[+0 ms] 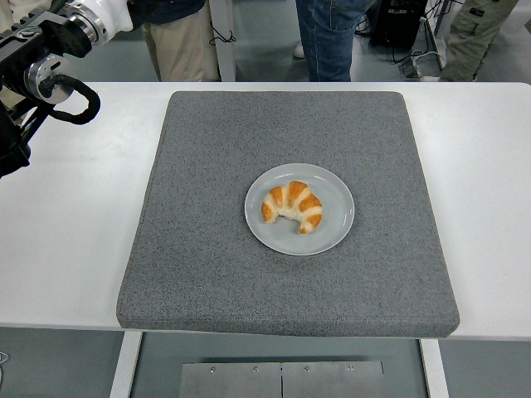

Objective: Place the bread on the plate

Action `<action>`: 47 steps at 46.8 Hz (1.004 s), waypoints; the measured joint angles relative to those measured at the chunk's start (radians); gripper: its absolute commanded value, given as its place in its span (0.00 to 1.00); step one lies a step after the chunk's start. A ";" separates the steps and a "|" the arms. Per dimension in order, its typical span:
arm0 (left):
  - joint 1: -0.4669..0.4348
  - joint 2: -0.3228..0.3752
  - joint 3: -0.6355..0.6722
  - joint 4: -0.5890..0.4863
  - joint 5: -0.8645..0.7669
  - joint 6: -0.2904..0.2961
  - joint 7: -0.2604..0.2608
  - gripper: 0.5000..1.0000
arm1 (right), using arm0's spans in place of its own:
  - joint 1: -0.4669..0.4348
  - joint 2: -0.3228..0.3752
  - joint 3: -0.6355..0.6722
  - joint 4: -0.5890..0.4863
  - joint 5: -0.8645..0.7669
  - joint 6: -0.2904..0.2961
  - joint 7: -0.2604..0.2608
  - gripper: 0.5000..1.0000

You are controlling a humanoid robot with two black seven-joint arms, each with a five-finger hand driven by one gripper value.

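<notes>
1. A croissant (292, 206) lies on a grey plate (336, 224) at the middle of a grey mat (207, 249).
2. The left arm (41, 62) sits at the tabletop's far left corner; whether its hand is open or closed cannot be told.

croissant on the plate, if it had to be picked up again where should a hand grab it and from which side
Probably from straight above, fingers pinching across the thick arched middle of the croissant. It lies flat on the plate, horns curling toward the table's near edge, so the thin tips and low rim give a side approach little to hold.

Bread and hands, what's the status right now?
Bread on the plate. Left arm up at far left corner, hand unseen. Right arm out of view. Nothing in the way.
</notes>
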 measured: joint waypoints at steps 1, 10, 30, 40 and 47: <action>0.004 -0.008 -0.005 0.015 -0.003 -0.005 0.000 0.94 | 0.000 0.000 0.000 0.000 0.000 0.000 0.000 1.00; 0.042 -0.093 -0.047 0.156 -0.076 -0.034 -0.001 0.94 | 0.000 0.000 0.000 0.000 0.000 0.000 0.000 1.00; 0.152 -0.203 -0.177 0.322 -0.176 -0.045 -0.005 0.94 | 0.000 0.000 0.000 0.000 0.000 0.000 0.000 1.00; 0.199 -0.249 -0.210 0.326 -0.189 -0.044 -0.010 0.94 | 0.000 0.000 0.000 0.000 0.000 0.000 0.000 1.00; 0.219 -0.256 -0.217 0.336 -0.189 -0.044 -0.016 0.94 | 0.000 0.000 0.000 0.000 0.000 0.000 0.000 1.00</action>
